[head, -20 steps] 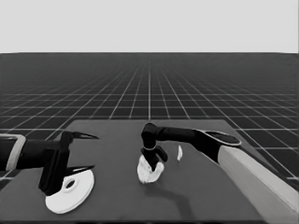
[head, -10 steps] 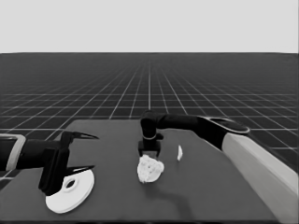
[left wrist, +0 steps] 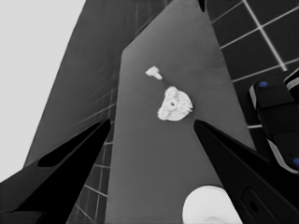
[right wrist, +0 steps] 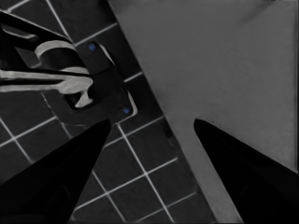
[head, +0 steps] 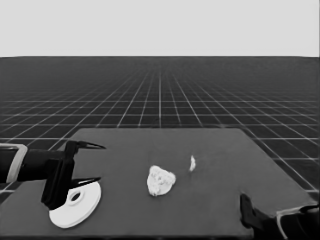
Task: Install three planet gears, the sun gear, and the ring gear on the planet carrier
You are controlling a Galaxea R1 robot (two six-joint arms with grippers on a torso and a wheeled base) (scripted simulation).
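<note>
The smaller round part (head: 161, 181) lies mid-table with small toothed gears (left wrist: 176, 100) packed on top of it; how many I cannot tell. The larger round part (head: 75, 202) lies flat at the table's left end, under the fingers of my waiting left gripper (head: 92, 164), which is open and not holding it. The left wrist view shows the larger part's rim (left wrist: 210, 210) beside one finger and the smaller round part (left wrist: 168, 112) farther off. My right gripper (right wrist: 152, 123) is open, parked at the table's near right corner (head: 248, 214), with nothing between its fingers.
A thin white piece (head: 192, 163) lies just right of the smaller round part, also seen from the left wrist (left wrist: 153, 72). Dark machinery with blue lights (right wrist: 105, 79) shows past the table's edge. The table's right edge (head: 270, 165) is near the parked right arm.
The right arm has pulled back from over the smaller round part to the lower right corner, leaving the gears on that part. The left arm has not moved.
</note>
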